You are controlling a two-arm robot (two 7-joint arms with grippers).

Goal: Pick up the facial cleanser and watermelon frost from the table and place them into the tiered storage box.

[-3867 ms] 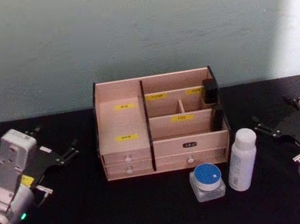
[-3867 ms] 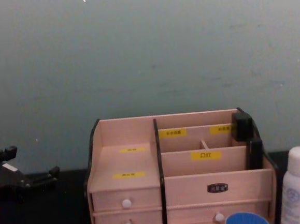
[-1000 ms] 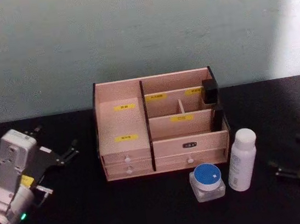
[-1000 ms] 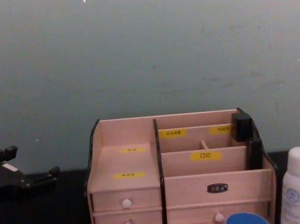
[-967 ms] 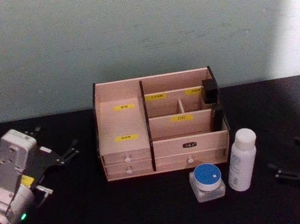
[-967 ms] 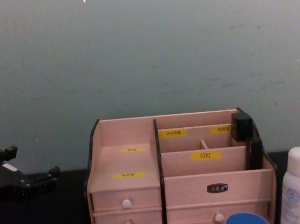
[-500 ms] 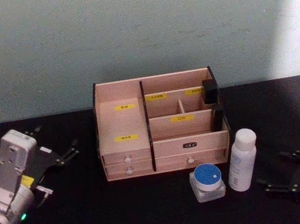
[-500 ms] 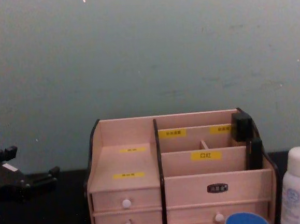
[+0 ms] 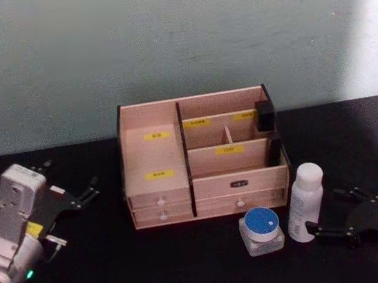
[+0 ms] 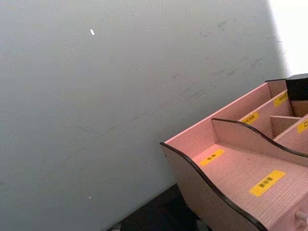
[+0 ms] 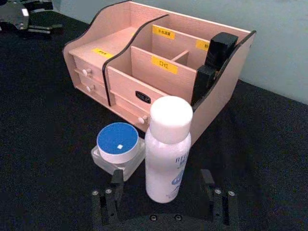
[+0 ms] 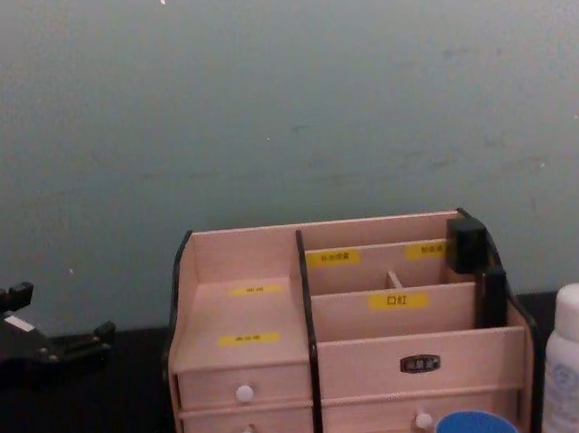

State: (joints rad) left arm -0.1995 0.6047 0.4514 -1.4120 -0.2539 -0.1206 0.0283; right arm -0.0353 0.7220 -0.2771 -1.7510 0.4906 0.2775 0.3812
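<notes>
Right claw (image 9: 324, 213), spread wide, sat beside the upright facial cleanser (image 9: 305, 201) on the surface (image 9: 123, 276) before the tiered storage box (image 9: 235, 177); closing squarely around mid-bottle seemed best. Left claw (image 9: 68, 177) idled wide at left

Right gripper (image 11: 161, 177): you have its jaws spread wide, one finger either side of the white bottle (image 11: 166, 159), neither touching it. The bottle stands upright with its cap on, on the black table (image 11: 43, 144). The blue-lidded jar (image 11: 118, 144) sits just beside the bottle. Beyond both is the tiered storage box (image 11: 139, 72), drawers facing you, with two black items (image 11: 219, 48) upright in its end compartments.
</notes>
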